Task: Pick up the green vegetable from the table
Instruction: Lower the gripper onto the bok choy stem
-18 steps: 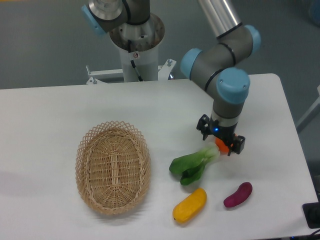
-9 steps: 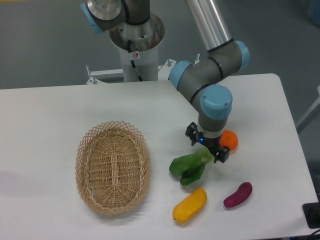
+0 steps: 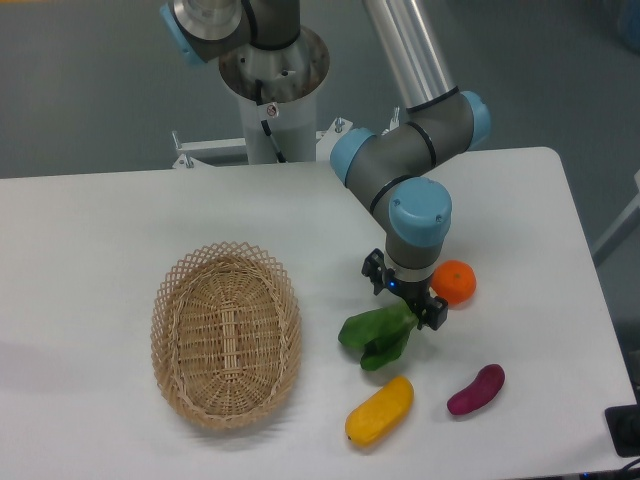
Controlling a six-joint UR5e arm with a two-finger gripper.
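Note:
The green vegetable (image 3: 374, 336) lies on the white table (image 3: 100, 230), its dark leaves pointing down-left. Its pale stalk end is hidden under my gripper (image 3: 403, 297). The gripper hangs straight down over that stalk end. Its black fingers (image 3: 372, 273) are spread to either side of the stalk, so it looks open. I cannot tell whether the fingers touch the vegetable.
An orange fruit (image 3: 455, 281) sits just right of the gripper. A yellow oblong vegetable (image 3: 379, 411) and a purple one (image 3: 476, 389) lie nearer the front edge. An oval wicker basket (image 3: 160, 320) stands to the left. The robot base (image 3: 272, 80) is at the back.
The gripper has moved left and slightly down, off the orange fruit and onto the green vegetable's stalk end. The orange fruit is now uncovered. The vegetables have not moved.

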